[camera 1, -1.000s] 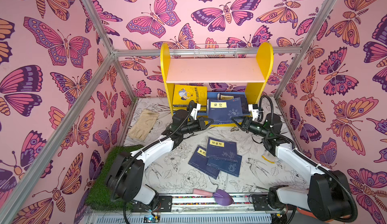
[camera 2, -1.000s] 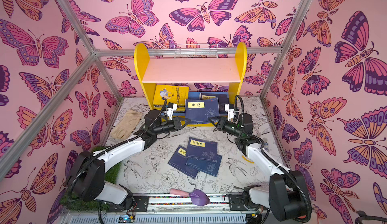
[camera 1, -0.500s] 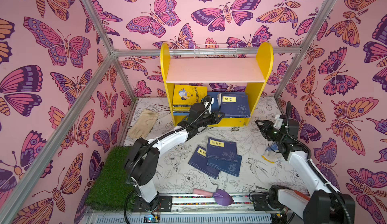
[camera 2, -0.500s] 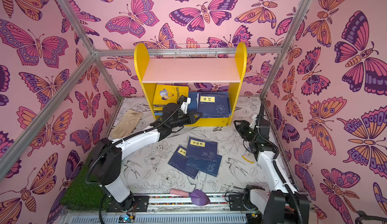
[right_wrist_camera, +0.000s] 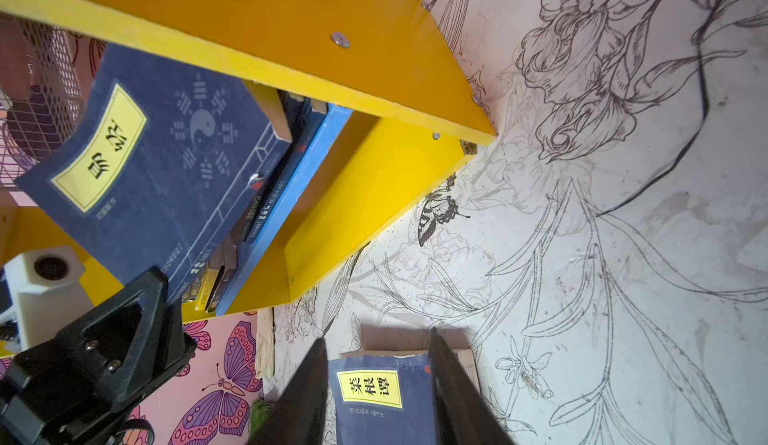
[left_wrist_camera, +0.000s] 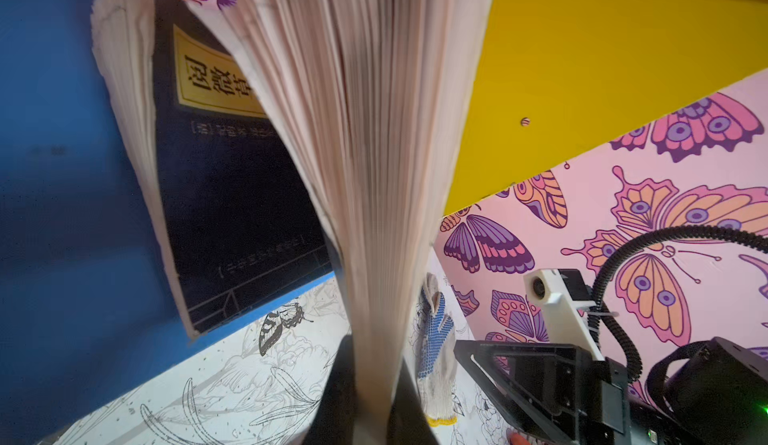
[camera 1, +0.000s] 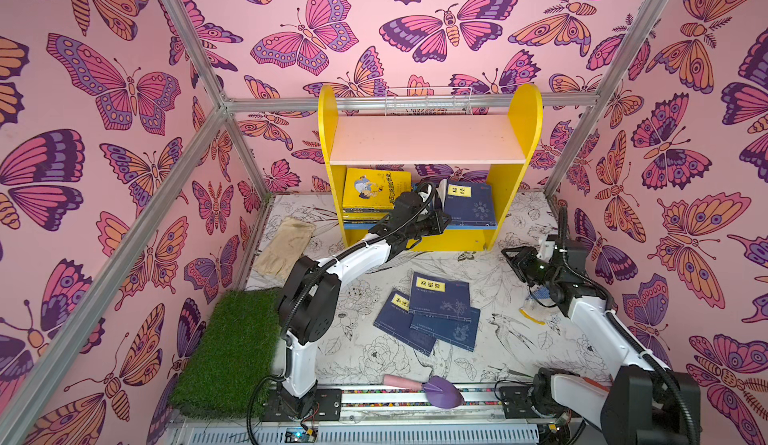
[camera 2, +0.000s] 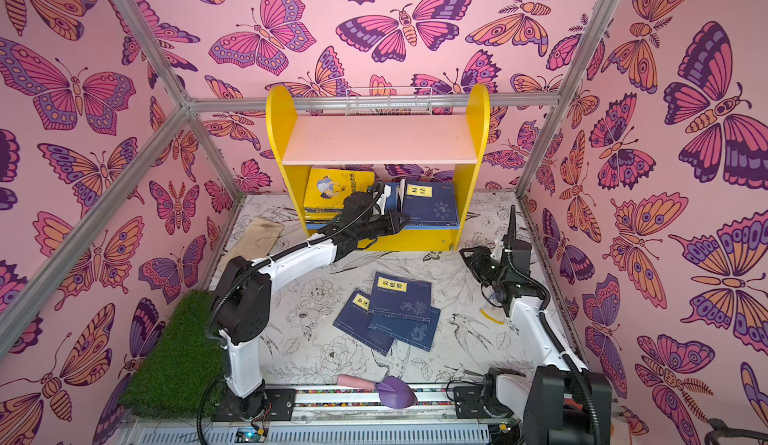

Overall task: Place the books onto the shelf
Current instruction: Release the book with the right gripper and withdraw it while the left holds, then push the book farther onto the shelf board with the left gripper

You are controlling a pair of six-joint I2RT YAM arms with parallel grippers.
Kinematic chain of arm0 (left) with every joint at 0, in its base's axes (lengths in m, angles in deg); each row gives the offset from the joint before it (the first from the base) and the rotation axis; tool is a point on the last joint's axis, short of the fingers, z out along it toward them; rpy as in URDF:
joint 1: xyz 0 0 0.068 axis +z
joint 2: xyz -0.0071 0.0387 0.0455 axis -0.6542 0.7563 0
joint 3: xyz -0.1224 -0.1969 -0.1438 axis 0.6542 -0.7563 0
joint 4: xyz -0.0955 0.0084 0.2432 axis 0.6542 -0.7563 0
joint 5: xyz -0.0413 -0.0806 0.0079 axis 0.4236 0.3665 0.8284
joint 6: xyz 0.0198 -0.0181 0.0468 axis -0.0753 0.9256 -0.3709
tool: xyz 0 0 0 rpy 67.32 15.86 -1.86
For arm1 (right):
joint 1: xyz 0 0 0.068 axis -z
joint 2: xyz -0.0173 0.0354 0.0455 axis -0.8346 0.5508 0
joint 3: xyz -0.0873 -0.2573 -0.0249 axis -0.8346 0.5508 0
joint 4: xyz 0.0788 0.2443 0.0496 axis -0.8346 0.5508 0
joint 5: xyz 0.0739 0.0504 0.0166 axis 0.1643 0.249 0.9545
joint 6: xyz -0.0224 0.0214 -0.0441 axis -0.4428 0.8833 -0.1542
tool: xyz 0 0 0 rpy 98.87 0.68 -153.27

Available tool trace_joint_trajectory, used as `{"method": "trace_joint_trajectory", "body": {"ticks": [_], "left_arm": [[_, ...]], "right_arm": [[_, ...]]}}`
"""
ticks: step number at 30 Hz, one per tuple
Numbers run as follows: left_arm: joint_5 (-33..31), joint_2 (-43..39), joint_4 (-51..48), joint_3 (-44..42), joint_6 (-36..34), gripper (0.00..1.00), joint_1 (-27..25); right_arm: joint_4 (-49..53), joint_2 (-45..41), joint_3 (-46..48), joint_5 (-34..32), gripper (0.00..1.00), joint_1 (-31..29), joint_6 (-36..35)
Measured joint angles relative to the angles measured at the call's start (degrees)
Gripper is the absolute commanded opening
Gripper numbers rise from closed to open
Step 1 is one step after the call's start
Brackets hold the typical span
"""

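- Trowel, purple, lies at the very front, nearest the viewer, and has no part in the job
- Loose books, three navy ones, lie flat and overlapping on the floor between the arms, not yet shelved; the top book seems to have its long axis running side to side, from one arm toward the other
- Right gripper hangs empty with its jaws parted, just beyond that pile; the pile lies toward the front and toward the robot's left of it, and this looks the nearer and freer arm for the next pick
- Left gripper is clamped on the page edge of the held book, which is cover up with leaves fanned, over the navy stack at the right of the shelf
- Shelf stands at the back wall, a wire basket behind it
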Motion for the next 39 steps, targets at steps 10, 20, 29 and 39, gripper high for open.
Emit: {"method": "trace_joint_trajectory", "body": {"ticks": [10, 20, 29, 39], "left_arm": [[2.05, 3.63, -0.04, 3.30, 3.04, 0.00, 1.55], [3.32, 4.76, 2.93, 3.30, 7.30, 0.00, 3.26], [4.02, 7.48, 3.13, 5.49, 8.37, 0.00, 3.19], [4.59, 9.25, 0.83, 8.79, 8.00, 0.00, 2.43]], "right_arm": [[0.52, 0.31, -0.07, 1.70, 0.39, 0.00, -1.60], [1.53, 0.31, -0.15, 1.92, 0.38, 0.00, -2.51], [2.95, 0.46, -1.09, 1.92, 0.38, 0.00, -3.08], [3.34, 0.79, -1.46, 1.95, 0.38, 0.00, -3.37]]}}
